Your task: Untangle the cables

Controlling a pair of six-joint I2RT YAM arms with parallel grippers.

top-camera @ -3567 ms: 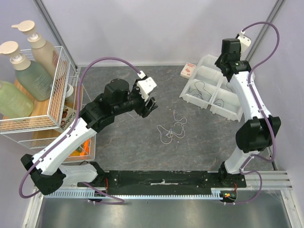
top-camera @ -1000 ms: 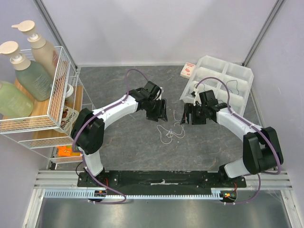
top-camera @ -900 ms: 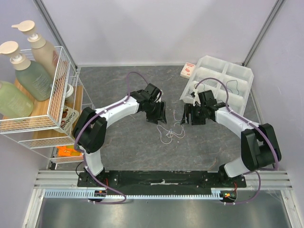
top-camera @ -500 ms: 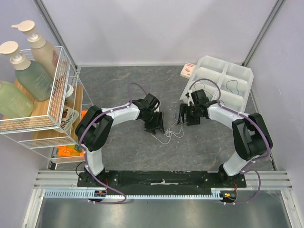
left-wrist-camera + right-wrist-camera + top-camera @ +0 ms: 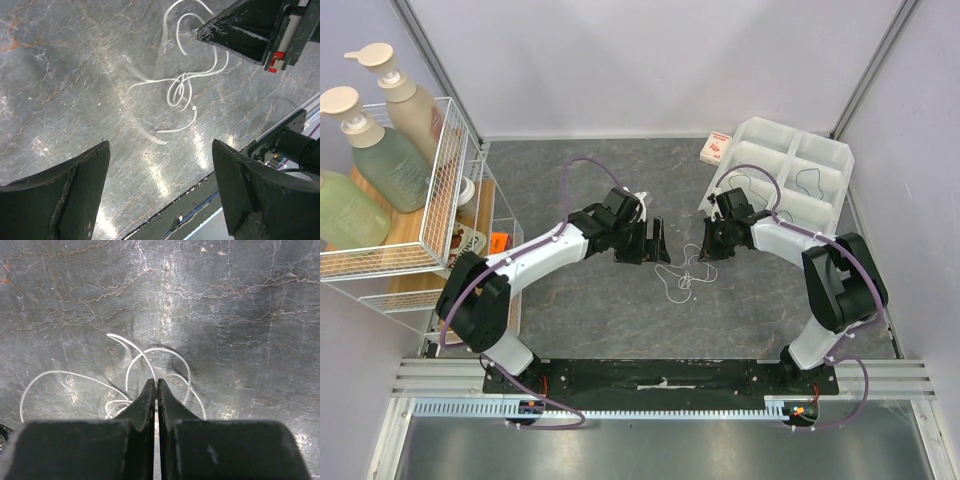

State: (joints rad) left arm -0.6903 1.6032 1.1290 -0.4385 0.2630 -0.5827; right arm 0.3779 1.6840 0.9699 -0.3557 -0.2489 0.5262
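Observation:
The cables [image 5: 682,275] lie as a small tangle of thin white loops on the grey table between both arms. The right wrist view shows my right gripper [image 5: 155,382] shut, its tips holding nothing just above the white loops; from above the right gripper [image 5: 706,251] sits at the tangle's right edge. My left gripper [image 5: 655,242] hangs just left of the tangle, wide open with nothing in it. In the left wrist view the left gripper [image 5: 159,146] frames bare table, with the white loops [image 5: 181,93] ahead of it. Thin dark cables [image 5: 753,184] lie in the tray.
A white compartment tray [image 5: 825,150] stands at the back right, with a small red and white box [image 5: 717,148] beside it. A wire shelf [image 5: 445,190] holding pump bottles [image 5: 380,150] fills the left side. The arms' base rail [image 5: 660,378] runs along the near edge.
The right gripper has come down, still shut, at the tangle's right side. The left gripper has opened wider and come down just left of the tangle.

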